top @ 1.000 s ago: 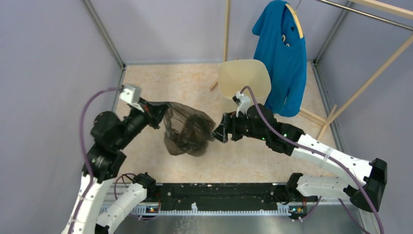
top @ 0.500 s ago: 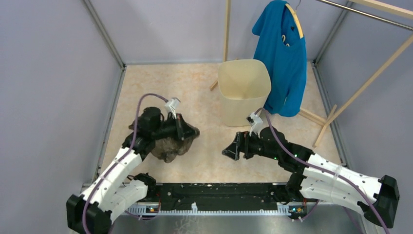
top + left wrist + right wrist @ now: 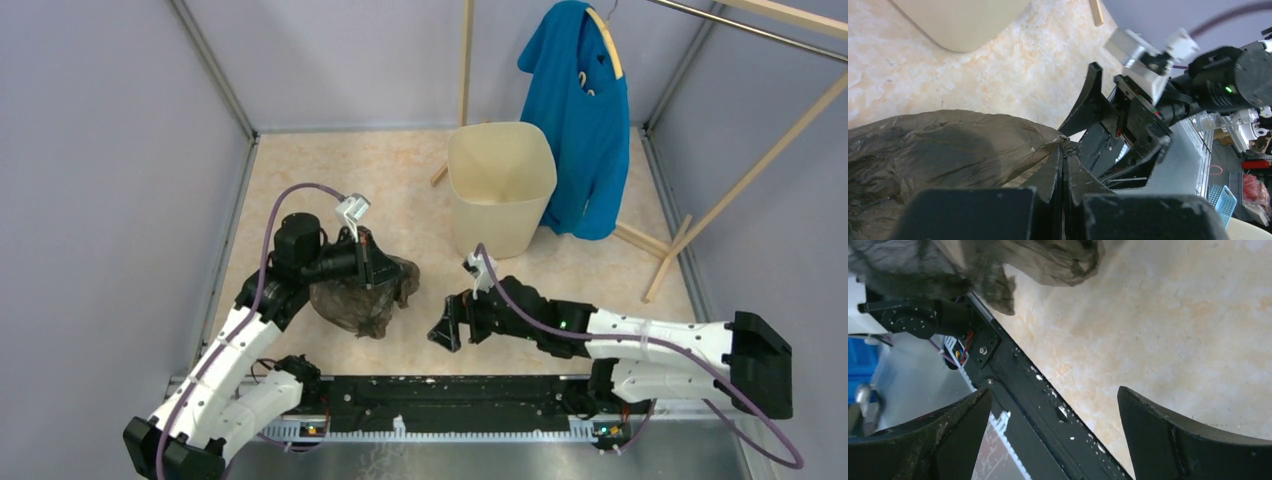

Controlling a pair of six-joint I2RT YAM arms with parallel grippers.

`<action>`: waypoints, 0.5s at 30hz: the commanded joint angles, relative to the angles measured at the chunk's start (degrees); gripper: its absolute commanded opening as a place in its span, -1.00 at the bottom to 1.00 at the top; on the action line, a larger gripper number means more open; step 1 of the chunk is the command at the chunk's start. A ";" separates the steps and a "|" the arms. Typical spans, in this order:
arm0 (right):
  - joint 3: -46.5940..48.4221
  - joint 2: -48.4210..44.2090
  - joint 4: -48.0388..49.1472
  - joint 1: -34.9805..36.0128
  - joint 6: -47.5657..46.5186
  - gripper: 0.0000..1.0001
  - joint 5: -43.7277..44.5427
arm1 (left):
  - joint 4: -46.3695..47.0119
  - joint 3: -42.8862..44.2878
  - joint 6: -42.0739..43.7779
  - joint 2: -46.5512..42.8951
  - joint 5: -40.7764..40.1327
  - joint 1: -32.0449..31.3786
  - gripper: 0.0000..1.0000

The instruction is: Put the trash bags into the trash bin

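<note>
The trash bag (image 3: 358, 300) is a crumpled dark brownish-grey film heap on the floor, left of centre. My left gripper (image 3: 385, 272) is shut on a twisted bit of the bag's edge (image 3: 1070, 147), with the bag (image 3: 943, 150) spreading out to its left. The cream-beige trash bin (image 3: 500, 190) stands upright and open farther back, to the right of the bag; its wall shows in the left wrist view (image 3: 958, 20). My right gripper (image 3: 440, 330) is open and empty, low over the floor to the right of the bag (image 3: 998, 265).
A blue T-shirt (image 3: 580, 120) hangs on a wooden rack (image 3: 740, 180) behind and right of the bin. Grey walls close the floor at left, back and right. The black base rail (image 3: 450, 395) runs along the near edge.
The right gripper opened wider and dropped back toward the near edge. The left arm lowered the bag from mid-air to the floor, still holding it.
</note>
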 commanded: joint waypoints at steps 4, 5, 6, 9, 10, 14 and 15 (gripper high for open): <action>5.63 -0.45 7.07 11.52 -15.11 0.93 26.36 | -0.66 -0.17 2.50 -0.43 2.70 -0.14 -1.00; 7.15 0.50 6.12 11.63 -16.37 0.93 27.58 | -0.65 -0.15 2.64 -0.34 3.01 -0.14 -1.00; 8.59 1.64 5.41 11.63 -17.60 0.93 29.10 | -0.60 -0.12 2.76 -0.28 3.33 -0.14 -1.00; 12.13 5.18 7.32 11.72 -21.66 0.94 31.15 | -0.72 0.52 3.41 -0.01 3.73 -0.10 -1.00; 12.94 6.40 9.16 11.72 -23.35 0.94 31.48 | -0.93 0.92 3.75 0.12 3.83 -0.14 -1.00; 14.77 12.21 19.82 11.71 -30.18 0.97 30.33 | -2.46 2.82 5.18 0.19 4.14 -0.12 -1.00; 15.29 13.83 22.55 11.72 -32.07 0.97 29.60 | -2.76 3.30 5.57 0.03 4.33 -0.09 -1.00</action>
